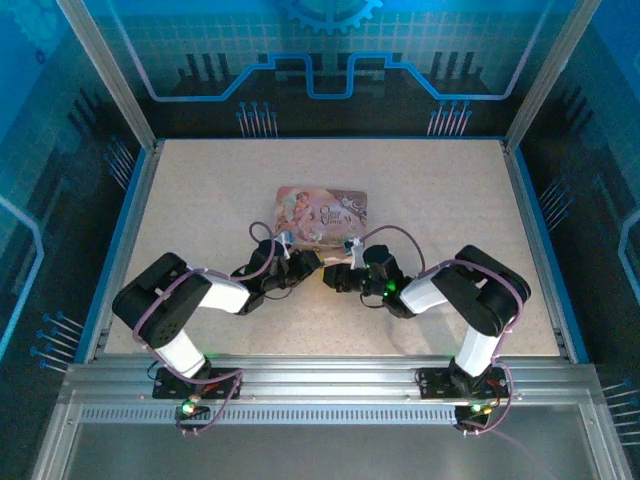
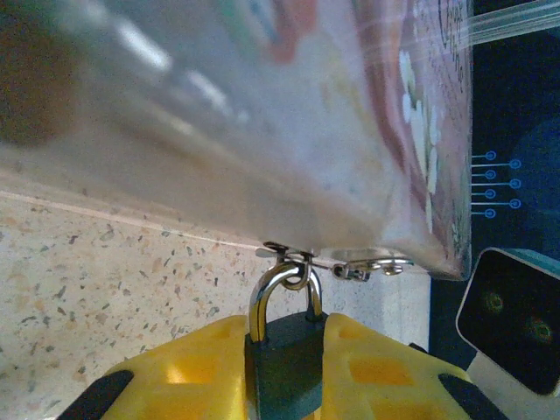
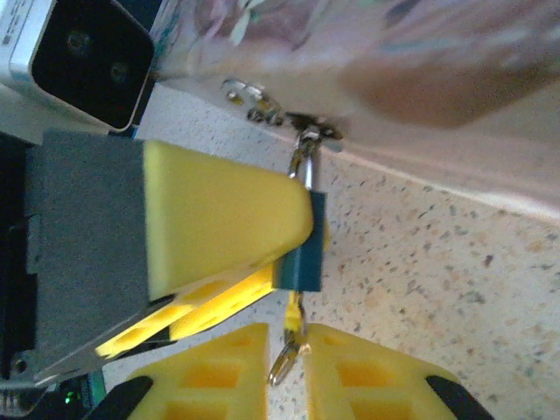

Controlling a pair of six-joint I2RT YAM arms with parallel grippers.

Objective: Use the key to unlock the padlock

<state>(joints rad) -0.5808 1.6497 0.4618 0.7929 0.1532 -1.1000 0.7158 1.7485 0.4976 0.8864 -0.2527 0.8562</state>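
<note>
Right wrist view: key (image 3: 284, 357) seems seated in padlock (image 3: 302, 254), which hangs locked on box (image 3: 420, 52) hasp; left gripper (image 2: 284, 341) clamps padlock, right gripper (image 3: 287, 339) slightly parted around key.

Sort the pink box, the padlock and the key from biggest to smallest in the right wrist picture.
1. pink box
2. padlock
3. key, a thin sliver below the padlock
</note>
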